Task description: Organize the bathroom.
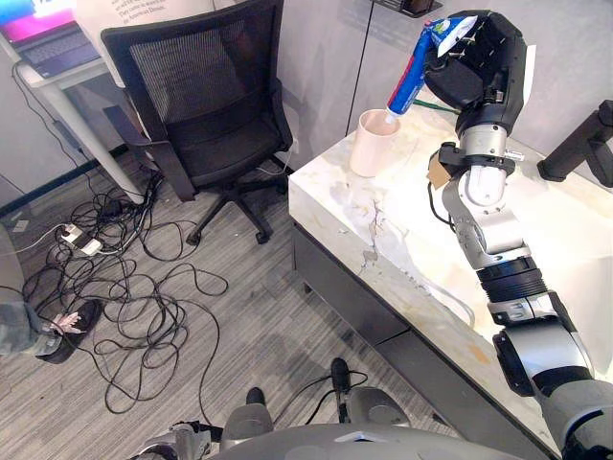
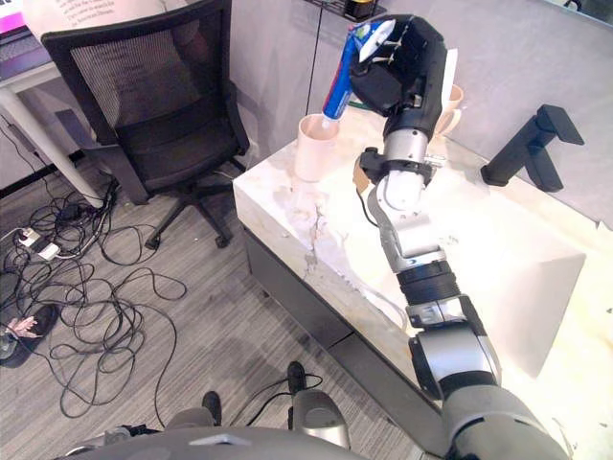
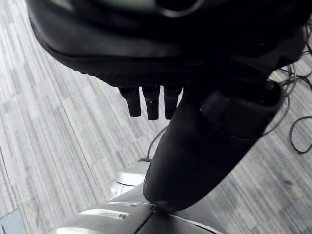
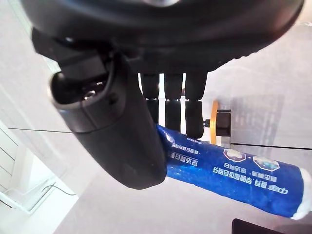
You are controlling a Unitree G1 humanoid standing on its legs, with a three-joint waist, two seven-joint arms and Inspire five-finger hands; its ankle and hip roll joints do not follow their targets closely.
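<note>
One step in hand, by the look of it: dropping the tube (image 1: 414, 75) into the cup (image 1: 373, 142).

Far left of the frame: a laptop (image 1: 43, 34) at upper left on a white desk (image 1: 59, 79), cables (image 1: 134, 287) tangled over the floor below, a shoe (image 1: 69, 329) at the left edge. Left of centre: a black chair (image 1: 196, 105), pushed back from the table (image 1: 383, 230).

Bottom left: left hand (image 3: 151, 100), seen in its own wrist view hanging over the floor, fingers (image 3: 152, 103) fairly straight and together, holding nothing, idle.

Centre top: cup standing upright near the table's left corner. Just above it, the blue tube, tilted, white cap end down and just at or over the cup's rim; hard to tell whether the cap is already inside.

Upper right of centre: right hand (image 1: 479, 62), raised above the table, fingers (image 4: 173, 100) curled over the tube's upper end and thumb pressed against it, a firm pinch. Far right: a black faucet (image 2: 529, 146) at the table's back edge, and a second mug (image 2: 452, 103) partly hidden behind the hand in the right eye view.

Next move, as judged: lower the cap end squarely inside the rim, then ease the grip so the tube slides in and leans on the wall. Worth minding: a nudge at the rim could tip the cup, standing so near the corner.
</note>
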